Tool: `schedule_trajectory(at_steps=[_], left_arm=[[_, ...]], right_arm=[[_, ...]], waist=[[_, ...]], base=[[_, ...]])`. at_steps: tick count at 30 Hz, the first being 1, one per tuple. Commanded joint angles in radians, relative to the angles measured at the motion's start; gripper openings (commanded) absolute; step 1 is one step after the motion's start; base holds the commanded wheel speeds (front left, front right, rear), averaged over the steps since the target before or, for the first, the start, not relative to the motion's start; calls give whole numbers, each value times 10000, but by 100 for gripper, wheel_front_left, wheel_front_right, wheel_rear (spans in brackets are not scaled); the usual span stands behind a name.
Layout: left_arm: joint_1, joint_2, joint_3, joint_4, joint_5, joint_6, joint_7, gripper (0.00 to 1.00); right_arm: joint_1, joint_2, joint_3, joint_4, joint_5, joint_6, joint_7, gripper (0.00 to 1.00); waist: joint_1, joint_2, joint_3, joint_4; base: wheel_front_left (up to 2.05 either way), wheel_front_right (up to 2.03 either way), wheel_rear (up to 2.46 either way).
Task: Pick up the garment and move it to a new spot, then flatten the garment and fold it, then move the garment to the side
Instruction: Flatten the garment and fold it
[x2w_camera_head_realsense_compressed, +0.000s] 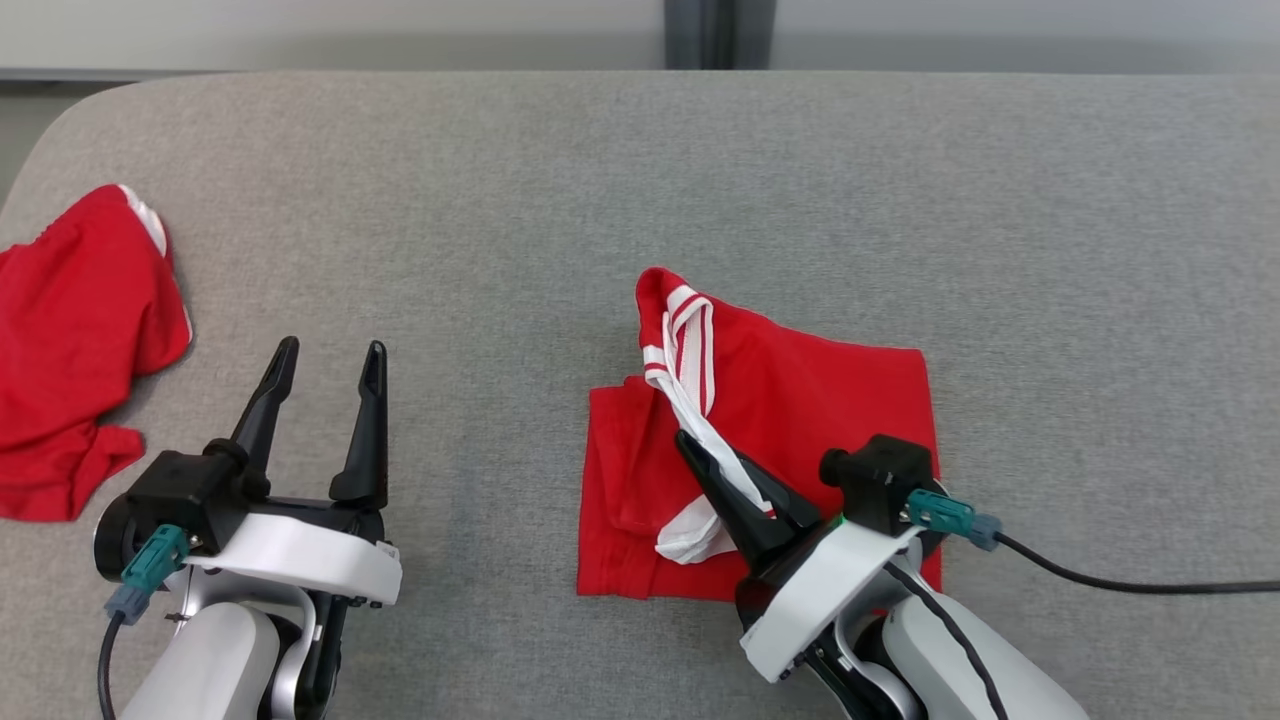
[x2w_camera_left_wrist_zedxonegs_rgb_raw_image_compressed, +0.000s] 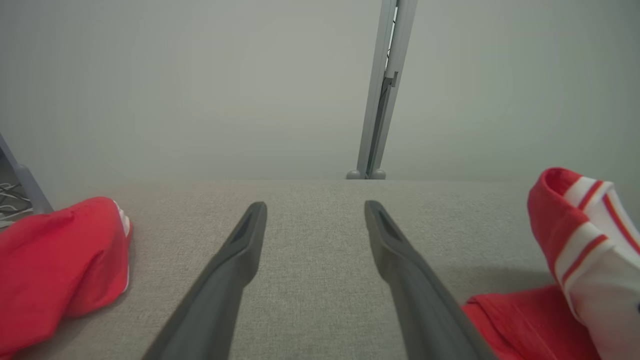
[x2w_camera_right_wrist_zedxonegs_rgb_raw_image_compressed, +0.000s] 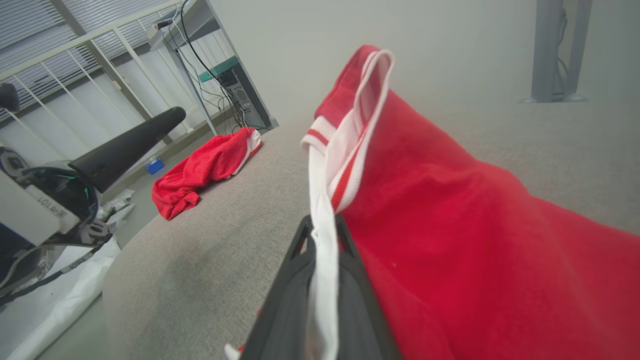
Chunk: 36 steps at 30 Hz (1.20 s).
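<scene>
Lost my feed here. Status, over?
Right gripper shut on white trim of garment. Left gripper open, empty, above table. Second red garment far left, nothing blocking.

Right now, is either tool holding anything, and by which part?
The right tool pinches the red garment by its white striped trim. The left tool is open and holds nothing.

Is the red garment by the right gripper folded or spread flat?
Partly folded: the red garment lies as a layered rectangle, but its white striped band is lifted, pinched in the right gripper.
</scene>
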Motion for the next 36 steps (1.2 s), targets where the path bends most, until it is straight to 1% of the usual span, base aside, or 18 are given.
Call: schedule_trajectory(at_steps=[1, 2, 3, 4, 5, 7, 11, 13, 15, 18, 20, 24, 28, 32, 36], left_arm=[[-173, 19, 2, 84, 77, -48, -23, 100], [-217, -10, 1, 122, 80, -81, -32, 100], [-247, -46, -6, 158, 81, -108, -39, 100], [-279, -76, -15, 206, 97, -110, -46, 100], [-326, -109, -15, 258, 114, -121, -48, 100], [-399, -141, 6, 339, 142, -170, -63, 100], [-401, -200, 61, 454, 173, -231, -75, 100], [-393, -191, 119, 489, 181, -278, -83, 100], [-377, -184, 181, 505, 225, -282, -84, 100], [-334, -172, 286, 490, 266, -306, -91, 100], [-299, -162, 394, 429, 331, -302, -94, 100], [-157, -129, 655, 277, 413, -293, -94, 100], [-41, -99, 866, 56, 504, -242, -89, 100], [139, -58, 971, -119, 614, -197, -89, 100], [317, -45, 973, -256, 690, -108, -89, 100]], right_arm=[[-193, 2, 105, 263, 209, -3, -175, 0], [-318, 19, 225, 543, 280, -3, -344, 11], [-466, 29, 392, 779, 348, -3, -491, 42], [-579, 28, 532, 1014, 440, -3, -633, 87], [-646, 28, 763, 1122, 671, -3, -767, 100], [-830, 25, 1184, 1326, 999, -3, -962, 100], [-1088, 25, 1812, 1193, 1642, -3, -1258, 100], [-1207, 9, 1860, 938, 1687, -3, -1372, 100], [-1206, 7, 1547, 625, 1613, -3, -1454, 100], [-931, -145, 567, 18, 1241, -3, -1508, 100], [-700, -328, -368, -516, 841, -3, -1501, 100], [-65, -699, -2301, -1384, -337, -3, -1489, 100], [578, -1044, -4134, -1739, -1234, -3, -1479, 100], [1259, -1375, -5483, -1926, -1814, -3, -1100, 100], [1941, -1527, -6416, -2020, -2169, -3, -664, 100]], waist=[[0, 0, 106, 139], [0, 0, 128, 174], [0, 0, 155, 210], [0, 0, 189, 239], [0, 0, 214, 257], [0, 0, 254, 257], [0, 0, 298, 181], [0, 0, 314, 91], [0, 0, 303, -17], [0, 0, 254, -176], [0, 0, 219, -285], [0, 0, 133, -467], [0, 0, 38, -589], [0, 0, -85, -630], [0, 0, -249, -621]], base=[[0, 0, 0], [0, 0, 0], [0, 0, 0], [0, 0, 0], [0, 0, 0], [0, 0, 0], [0, 0, 0], [0, 0, 0], [0, 0, 0], [0, 0, 0], [0, 0, 0], [0, 0, 0], [0, 0, 0], [0, 0, 0], [0, 0, 0]])
